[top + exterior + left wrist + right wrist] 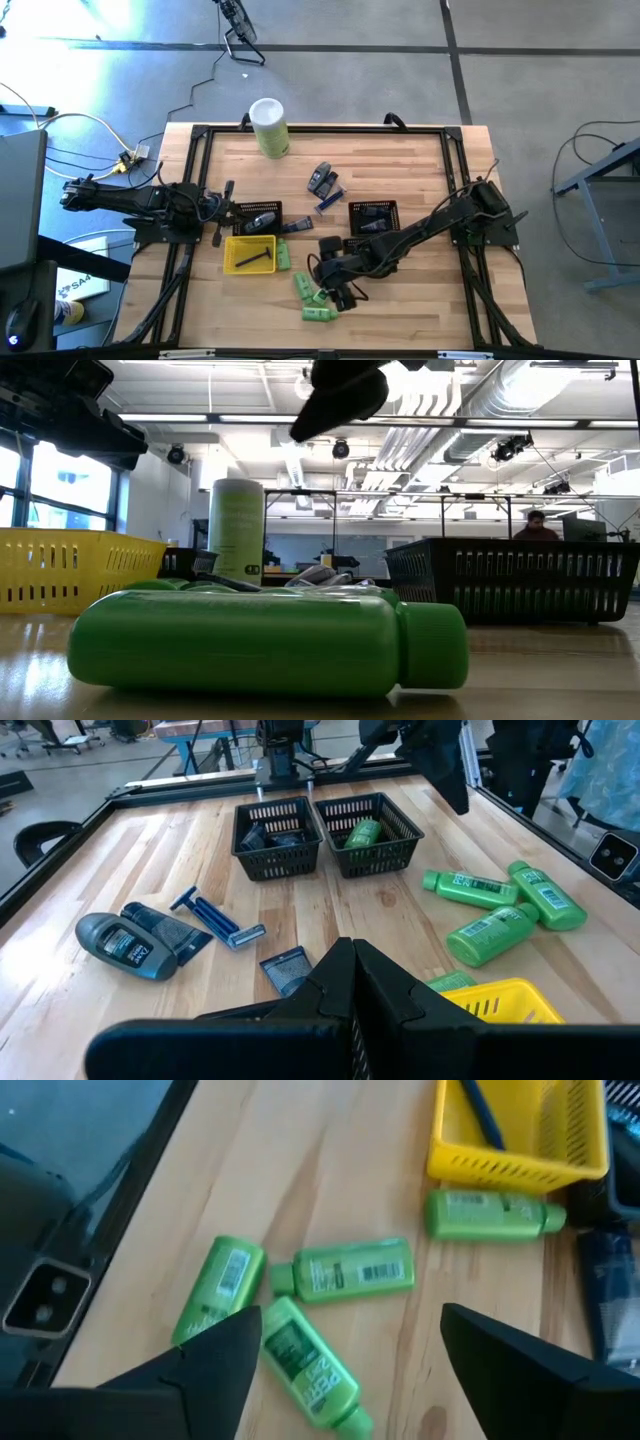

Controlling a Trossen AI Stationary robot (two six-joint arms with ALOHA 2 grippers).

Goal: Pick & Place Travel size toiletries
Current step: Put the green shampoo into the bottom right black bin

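Observation:
Three green bottles [350,1270] [220,1285] [310,1365] lie in a cluster on the wood near the table's front edge. A fourth green bottle [495,1215] lies against the yellow tray [520,1160]. My right gripper [350,1315] hangs open above the cluster [310,295], slanting down, with nothing between its fingers. Dark tubes [320,180], a blue razor [215,918] and a dark packet [285,968] lie at mid-table. My left gripper [350,955] waits shut at the table's left side [220,208].
Two black mesh baskets [278,838] [365,835] stand side by side, one with a green bottle [362,832] in it. A tall pale-green canister [268,125] with a white lid stands at the far edge. The yellow tray holds a dark stick-like item [255,258].

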